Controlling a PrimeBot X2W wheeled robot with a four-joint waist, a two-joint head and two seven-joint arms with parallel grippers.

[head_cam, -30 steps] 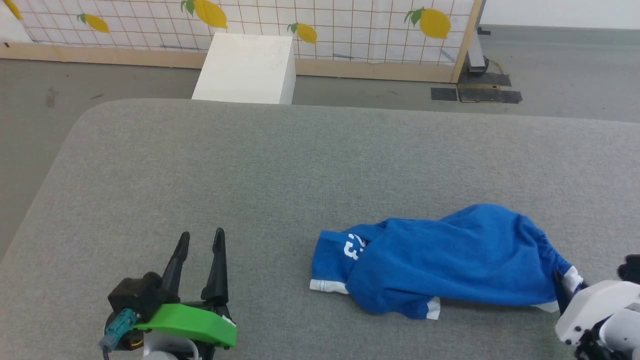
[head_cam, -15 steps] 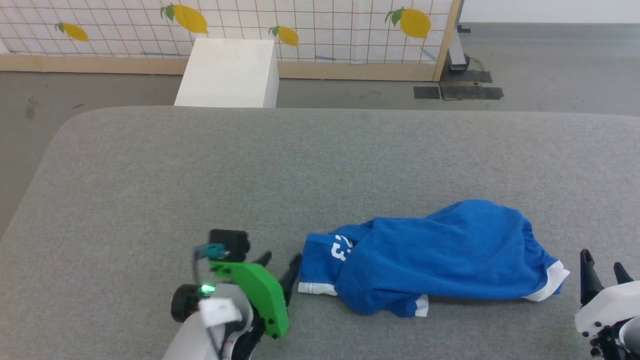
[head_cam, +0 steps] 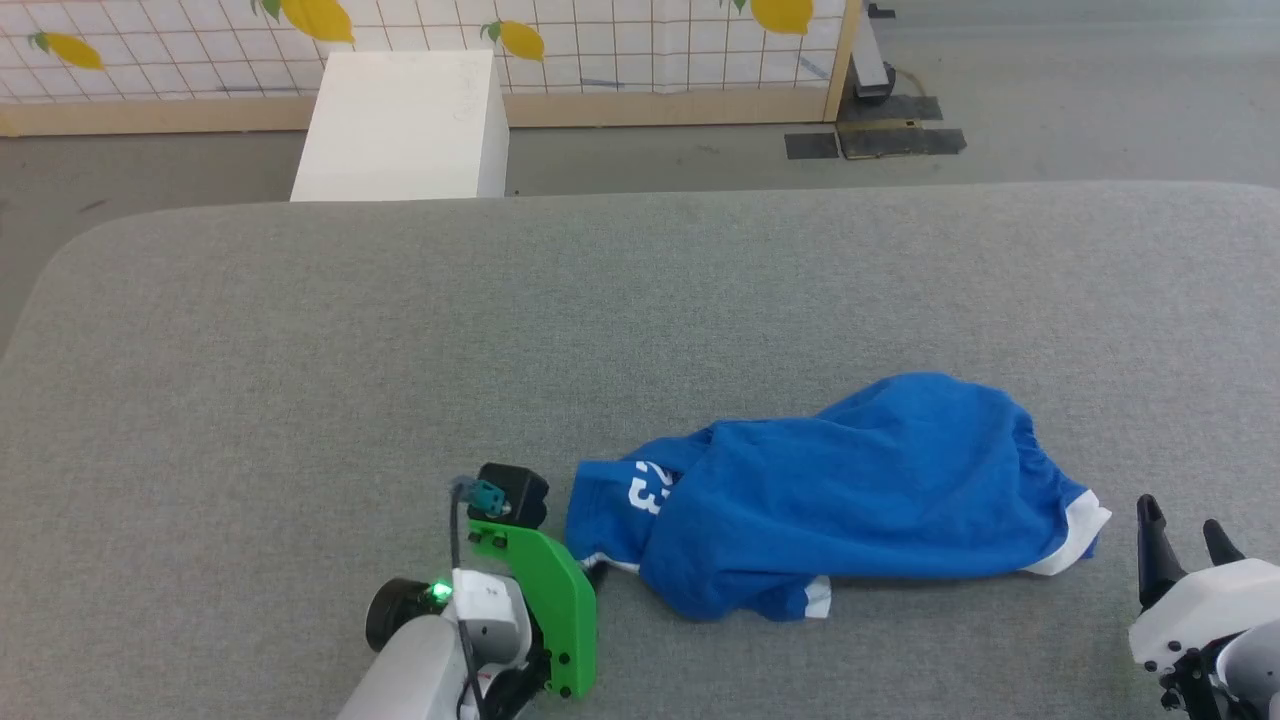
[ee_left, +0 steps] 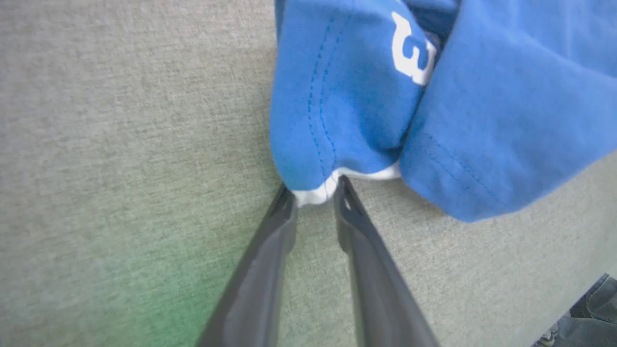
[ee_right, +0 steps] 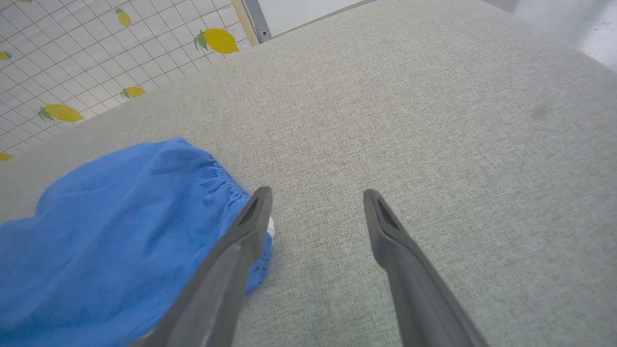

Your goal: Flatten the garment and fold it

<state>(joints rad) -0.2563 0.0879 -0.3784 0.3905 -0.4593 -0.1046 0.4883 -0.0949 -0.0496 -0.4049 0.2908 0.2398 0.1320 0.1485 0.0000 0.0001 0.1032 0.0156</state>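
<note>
Grey woven tabletop (head_cam: 400, 350) in the foreground, both arms at its front edge. At lower left, left gripper (ee_left: 314, 189), fingers still closing around a white-trimmed hem corner of the garment (head_cam: 850, 490). At lower right, right gripper (ee_right: 315, 195), fingers spread wide, holding nothing, just beside the gathered right end. Between the two, bright blue shorts crumpled on the near right of the surface, one layer flopped over another, white printed number half hidden in the fold.

Probably the flattening step, one corner about to be gripped. Next likely calls for a matching hold on the right end, then a gentle pull apart to spread the layers without dragging the cloth off the front edge.

Farther back, bare grey surface, then a white box (head_cam: 400, 120) on the floor and a lemon-print panel (head_cam: 620, 40).
</note>
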